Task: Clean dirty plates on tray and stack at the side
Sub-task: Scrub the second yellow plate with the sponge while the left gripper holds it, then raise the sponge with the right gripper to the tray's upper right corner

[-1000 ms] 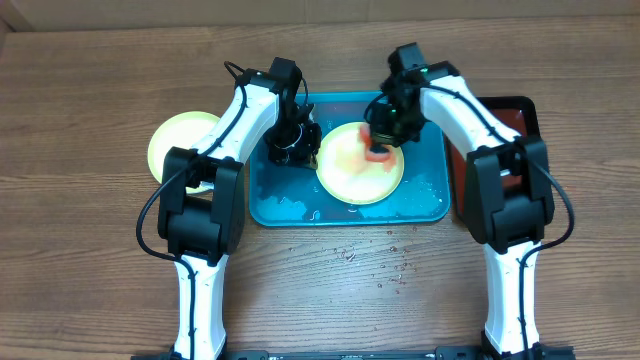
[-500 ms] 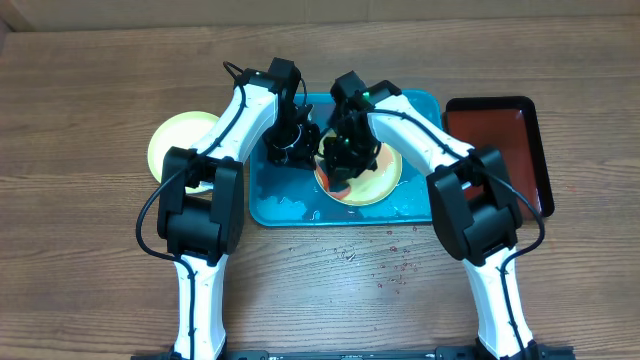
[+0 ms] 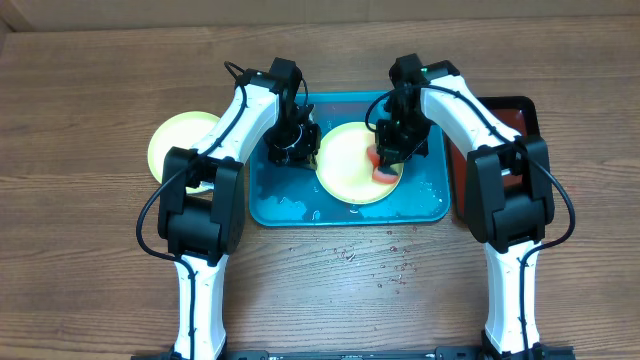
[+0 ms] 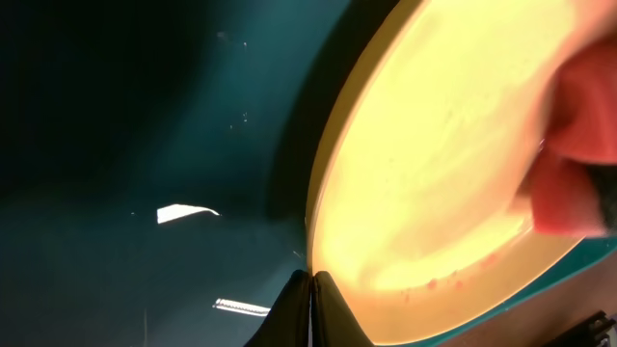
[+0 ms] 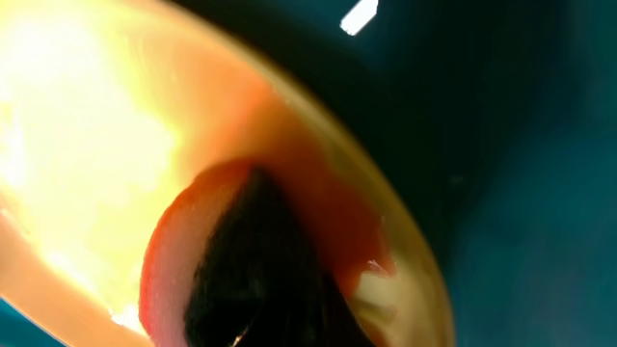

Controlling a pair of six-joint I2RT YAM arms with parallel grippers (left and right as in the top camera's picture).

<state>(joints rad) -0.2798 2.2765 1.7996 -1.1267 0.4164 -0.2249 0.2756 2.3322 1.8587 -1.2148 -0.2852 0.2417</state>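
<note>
Step in hand: scrubbing. The plate (image 3: 350, 165) lies in the tray (image 3: 275, 205), its left rim pinched by the left pincer (image 3: 293, 148). A red sponge (image 3: 384, 175) is pinched by the right pincer (image 3: 389, 158) and pressed on the plate's right side. Faint specks are noted near the lower rim. Next, likely: that patch to be wiped with the rim kept steady. A second plate (image 3: 180, 140) sits on the counter (image 3: 100, 250), left of the tray.

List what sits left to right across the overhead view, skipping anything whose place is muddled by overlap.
Pale yellow-green plate on the table → left gripper → second yellow-green plate → dark red tray.
</note>
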